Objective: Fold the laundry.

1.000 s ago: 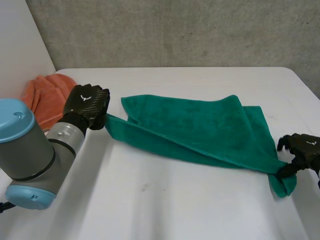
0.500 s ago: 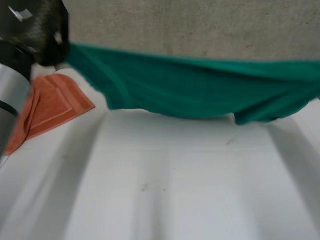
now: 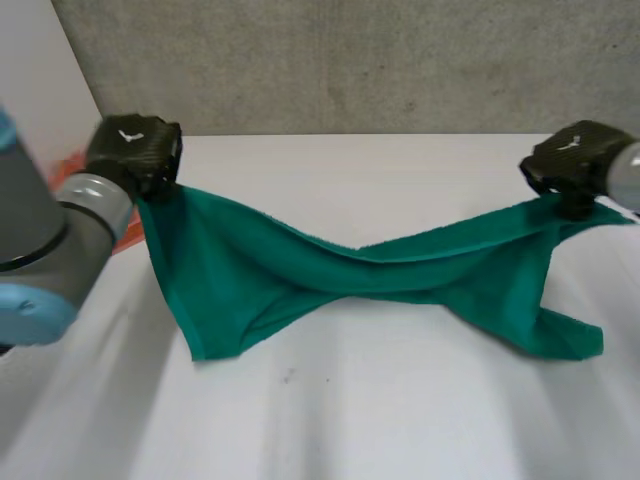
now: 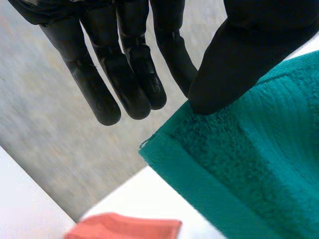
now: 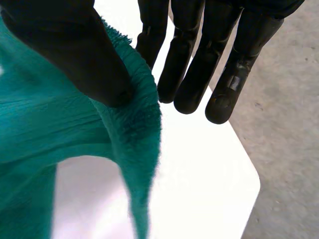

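Hanging between both hands, the green towel [image 3: 350, 275] spans mid-frame, its middle sagging to the white table [image 3: 380, 420]. Left hand [image 3: 135, 150], upper left, pinches one corner under its thumb, the other fingers straight; right hand [image 3: 570, 160], upper right, pinches the opposite corner likewise. Orange cloth [image 4: 124, 226] lies far left.

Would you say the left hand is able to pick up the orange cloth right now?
Probably not yet: the left hand is pinching a corner of the green terry towel, stretched to the right hand. The orange cloth lies uncovered nearby, so reach looks fine once it lets go.
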Action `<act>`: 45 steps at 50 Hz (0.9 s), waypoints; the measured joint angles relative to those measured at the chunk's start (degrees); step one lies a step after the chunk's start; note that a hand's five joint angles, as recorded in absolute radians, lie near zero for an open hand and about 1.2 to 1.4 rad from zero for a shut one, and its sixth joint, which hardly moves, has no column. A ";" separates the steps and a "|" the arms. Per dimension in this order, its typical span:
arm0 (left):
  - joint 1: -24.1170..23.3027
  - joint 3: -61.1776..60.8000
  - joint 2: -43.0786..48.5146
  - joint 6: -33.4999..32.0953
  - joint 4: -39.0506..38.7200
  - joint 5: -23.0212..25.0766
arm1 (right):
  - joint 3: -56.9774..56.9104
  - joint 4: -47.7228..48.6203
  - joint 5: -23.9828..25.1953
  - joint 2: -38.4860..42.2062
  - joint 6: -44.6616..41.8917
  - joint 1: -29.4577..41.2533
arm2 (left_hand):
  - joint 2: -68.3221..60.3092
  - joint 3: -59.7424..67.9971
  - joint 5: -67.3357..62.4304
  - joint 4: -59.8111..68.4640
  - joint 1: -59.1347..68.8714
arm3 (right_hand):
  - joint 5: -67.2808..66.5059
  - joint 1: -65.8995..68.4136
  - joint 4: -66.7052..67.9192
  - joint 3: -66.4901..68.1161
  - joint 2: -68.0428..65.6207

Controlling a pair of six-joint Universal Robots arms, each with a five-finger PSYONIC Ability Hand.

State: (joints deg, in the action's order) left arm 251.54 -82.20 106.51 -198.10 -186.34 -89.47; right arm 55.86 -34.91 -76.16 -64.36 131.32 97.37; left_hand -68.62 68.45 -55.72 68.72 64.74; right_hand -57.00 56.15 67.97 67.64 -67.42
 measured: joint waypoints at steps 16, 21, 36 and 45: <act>-2.15 40.94 15.72 -3.67 -8.80 -5.32 | -22.38 42.47 -6.79 8.41 16.07 6.63 | -0.07 0.06 0.00 0.17 0.00 | 0.00 0.00 0.00 0.00 0.00; -2.91 42.43 12.37 -3.58 -14.46 -7.34 | -22.98 48.12 -7.85 6.10 17.39 6.80 | -0.07 0.06 0.00 0.17 0.00 | 0.00 0.00 0.00 0.00 0.00; -1.40 7.11 1.34 -2.21 -16.18 -7.09 | -2.52 41.10 5.21 2.64 16.56 5.13 | -0.07 0.06 0.00 0.20 0.00 | -0.01 -0.03 0.05 0.00 -0.13; -1.07 -9.69 6.07 -2.95 -16.09 -4.84 | 15.56 39.97 10.06 8.53 11.75 1.10 | -0.07 0.06 0.00 0.21 0.00 | -0.11 -0.03 0.27 0.00 -0.13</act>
State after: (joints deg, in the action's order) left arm 250.47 -91.89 112.59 -201.05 -202.43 -94.31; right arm 71.42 5.06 -66.10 -55.83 143.07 98.47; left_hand -68.68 68.52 -55.72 68.92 64.74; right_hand -57.10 56.12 68.24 67.64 -67.55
